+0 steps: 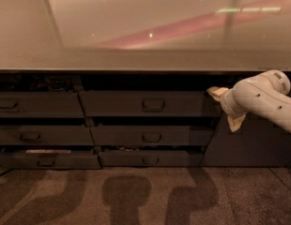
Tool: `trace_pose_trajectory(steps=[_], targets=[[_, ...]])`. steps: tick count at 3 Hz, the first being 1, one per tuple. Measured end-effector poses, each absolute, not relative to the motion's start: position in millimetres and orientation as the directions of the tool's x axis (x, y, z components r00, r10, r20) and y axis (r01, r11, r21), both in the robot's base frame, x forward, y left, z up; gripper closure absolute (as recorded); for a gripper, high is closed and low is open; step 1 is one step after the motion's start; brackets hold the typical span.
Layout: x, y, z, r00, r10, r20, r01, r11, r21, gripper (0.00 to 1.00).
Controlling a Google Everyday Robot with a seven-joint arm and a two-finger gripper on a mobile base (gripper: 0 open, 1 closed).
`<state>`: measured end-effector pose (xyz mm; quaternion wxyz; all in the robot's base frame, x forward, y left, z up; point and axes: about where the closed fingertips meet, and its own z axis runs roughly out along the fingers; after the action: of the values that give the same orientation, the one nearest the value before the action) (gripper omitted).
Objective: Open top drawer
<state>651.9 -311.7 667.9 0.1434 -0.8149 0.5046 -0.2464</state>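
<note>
jaws spread wide on nothing, my gripper (pixel 227 108) hangs by the right end of the top drawer (pixel 117 104), well off its handle (pixel 153 105); the front looks pulled out some, so i'd judge it partly open, more pull maybe left.

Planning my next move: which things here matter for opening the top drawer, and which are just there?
Job: top drawer, its handle; gripper right of the drawer, jaws open.
Not needed: middle drawer, bottom drawer, left drawer stack, countertop.
</note>
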Motion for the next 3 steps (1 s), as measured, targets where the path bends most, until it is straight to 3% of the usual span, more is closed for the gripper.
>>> trace_pose_trajectory(steps=[2,3], targets=[[651,-311,666,0.397,-0.892,0.218,-0.748,-0.451,-0.487,0.00],[640,-311,640,0.439,-0.897,0.045,-0.774,-0.403,-0.488,0.00]])
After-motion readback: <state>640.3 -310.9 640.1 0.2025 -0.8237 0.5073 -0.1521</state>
